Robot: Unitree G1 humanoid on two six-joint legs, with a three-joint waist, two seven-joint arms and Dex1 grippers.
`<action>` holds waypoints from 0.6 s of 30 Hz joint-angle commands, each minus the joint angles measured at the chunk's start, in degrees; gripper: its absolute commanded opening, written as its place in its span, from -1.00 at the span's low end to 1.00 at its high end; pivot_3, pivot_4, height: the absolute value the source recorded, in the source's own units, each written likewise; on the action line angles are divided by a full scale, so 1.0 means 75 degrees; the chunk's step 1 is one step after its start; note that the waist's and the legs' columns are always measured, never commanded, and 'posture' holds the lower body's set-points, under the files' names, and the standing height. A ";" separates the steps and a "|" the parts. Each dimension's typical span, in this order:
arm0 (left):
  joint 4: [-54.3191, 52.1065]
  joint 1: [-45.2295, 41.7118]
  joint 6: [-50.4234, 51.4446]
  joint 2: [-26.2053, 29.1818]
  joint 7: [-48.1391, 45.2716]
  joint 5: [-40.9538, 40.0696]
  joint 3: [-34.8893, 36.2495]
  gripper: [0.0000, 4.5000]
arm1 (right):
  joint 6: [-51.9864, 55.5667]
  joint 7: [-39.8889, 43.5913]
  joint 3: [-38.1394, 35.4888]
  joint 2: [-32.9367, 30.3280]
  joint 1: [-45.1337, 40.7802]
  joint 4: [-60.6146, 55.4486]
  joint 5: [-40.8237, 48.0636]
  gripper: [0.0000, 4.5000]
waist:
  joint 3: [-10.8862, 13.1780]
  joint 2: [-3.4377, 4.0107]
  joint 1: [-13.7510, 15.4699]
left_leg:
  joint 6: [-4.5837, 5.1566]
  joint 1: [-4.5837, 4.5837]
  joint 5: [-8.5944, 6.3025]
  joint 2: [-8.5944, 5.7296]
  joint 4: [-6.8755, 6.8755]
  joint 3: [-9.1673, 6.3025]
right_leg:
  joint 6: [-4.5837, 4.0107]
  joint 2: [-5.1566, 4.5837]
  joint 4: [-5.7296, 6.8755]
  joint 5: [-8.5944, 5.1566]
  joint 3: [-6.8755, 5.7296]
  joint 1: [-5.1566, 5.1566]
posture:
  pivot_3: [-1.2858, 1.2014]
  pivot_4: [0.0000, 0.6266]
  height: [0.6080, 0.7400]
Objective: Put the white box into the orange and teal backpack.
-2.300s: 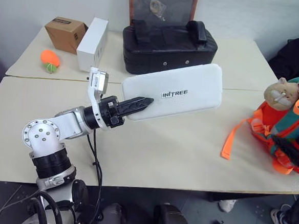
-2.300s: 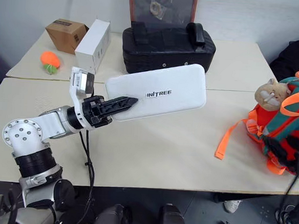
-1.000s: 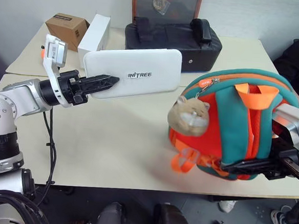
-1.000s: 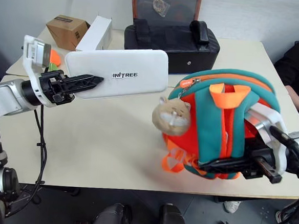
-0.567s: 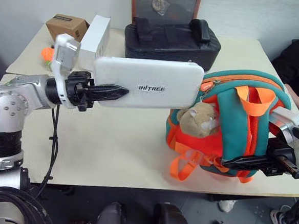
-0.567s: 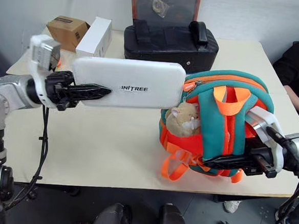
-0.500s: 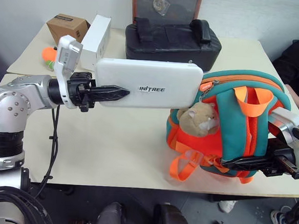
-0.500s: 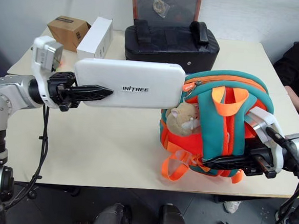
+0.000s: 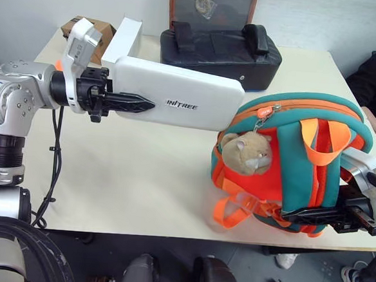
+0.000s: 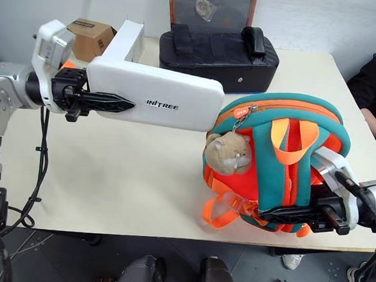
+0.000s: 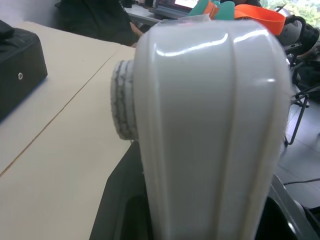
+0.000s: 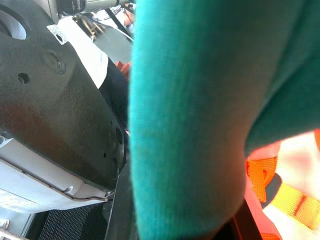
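Left end effector (image 9: 129,101) is clamping one short end of the white box (image 9: 184,102), holding it above the desk (image 9: 140,176) with its far end touching the orange and teal backpack (image 9: 296,168). Right end effector (image 9: 312,217) is gripping the backpack's teal strap, propping it upright.

Left arm (image 9: 23,94): silver-grey metal segments with rounded joint housings bearing small round screws, joined by black ribbed collars. Wrist: a white rectangular camera block (image 9: 79,40) mounted on a white bracket. Left gripper (image 9: 132,102): two slim black fingers with serrated edges. A black cable (image 9: 52,164) hangs in a loop beneath the arm. Right gripper (image 9: 325,216): black fingers ahead of a white bracket and grey housing, with a black cable behind.
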 commanded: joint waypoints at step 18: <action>-0.0491 -0.0258 -0.1544 -0.2759 0.0642 0.1594 -0.1454 -0.43 | 0.0188 0.0344 -0.0459 -0.0200 -0.0613 -0.0548 0.1097 -0.98 | 0.0000 -0.0001 0.0087 | 0.0032 -0.0018 -0.0024 0.0001 0.0074 -0.0016 | 0.0004 -0.0004 0.0023 0.0002 -0.0002 0.0017 | 0.03 -0.52 1.00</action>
